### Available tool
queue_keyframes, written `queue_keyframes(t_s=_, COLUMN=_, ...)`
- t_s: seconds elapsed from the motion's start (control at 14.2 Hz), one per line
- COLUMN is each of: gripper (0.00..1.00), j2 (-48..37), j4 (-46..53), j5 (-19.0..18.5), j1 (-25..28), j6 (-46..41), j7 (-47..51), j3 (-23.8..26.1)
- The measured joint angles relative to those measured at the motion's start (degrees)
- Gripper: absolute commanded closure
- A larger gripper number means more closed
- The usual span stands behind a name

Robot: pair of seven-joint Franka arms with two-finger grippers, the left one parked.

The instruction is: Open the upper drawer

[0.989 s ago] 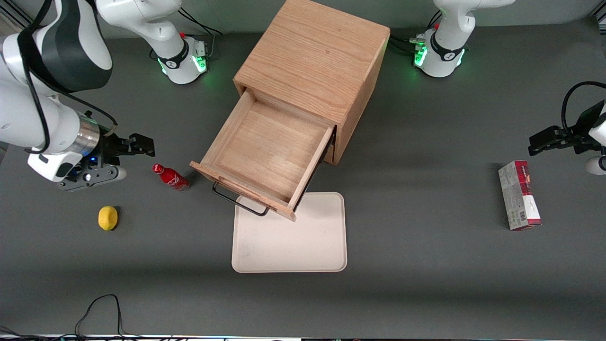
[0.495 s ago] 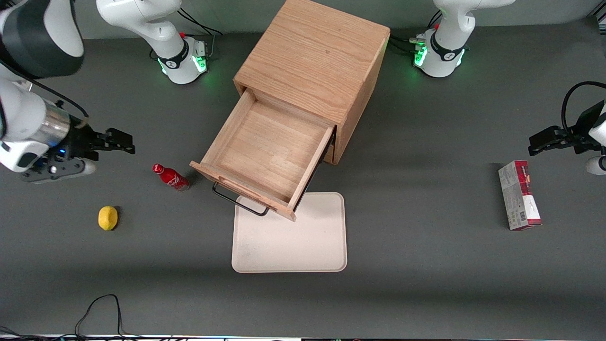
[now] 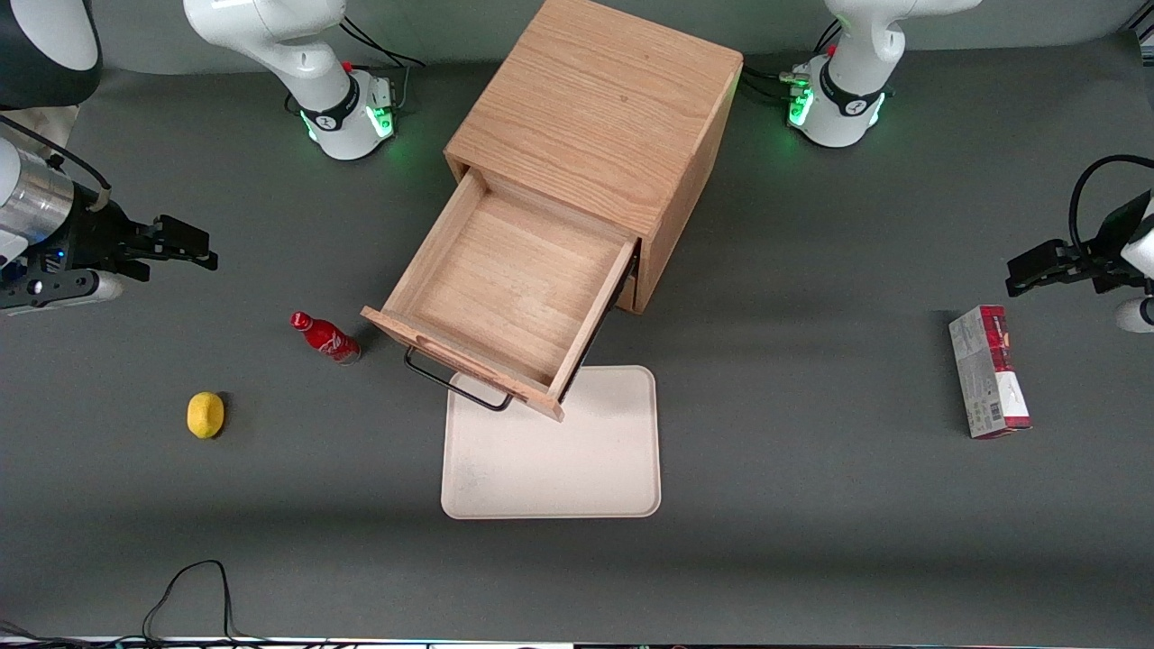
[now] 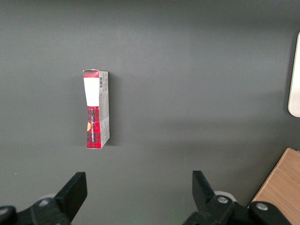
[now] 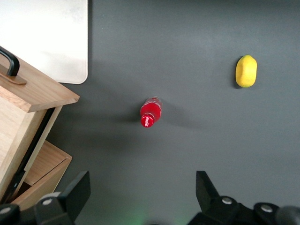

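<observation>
The upper drawer [image 3: 509, 288] of the light oak cabinet [image 3: 595, 99] stands pulled far out, its wooden box empty. Its thin black wire handle [image 3: 455, 383] hangs over the edge of a tray. In the right wrist view I see the drawer's front [image 5: 28, 93], its handle [image 5: 9, 61] and a corner of the lower drawer [image 5: 44, 164] beneath it. My gripper [image 3: 185, 245] hovers well away from the drawer, toward the working arm's end of the table. It is open [image 5: 143, 185] with nothing between its fingers.
A red bottle [image 3: 326, 337] stands between my gripper and the drawer, with a yellow lemon [image 3: 206, 415] nearer the front camera. A beige tray [image 3: 552, 451] lies in front of the drawer. A red and grey box [image 3: 989, 371] lies toward the parked arm's end.
My gripper has drawn away from the drawer toward the working arm's end of the table and slightly farther from the front camera. The drawer has stayed where it was.
</observation>
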Motion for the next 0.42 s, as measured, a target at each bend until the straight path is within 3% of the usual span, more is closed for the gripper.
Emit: queue_keyframes(t_s=0.42, gripper=0.0, j2=-0.11, j4=-0.36, j5=-0.91, j1=-0.19, j6=0.36, j7=0.01, j3=0.67)
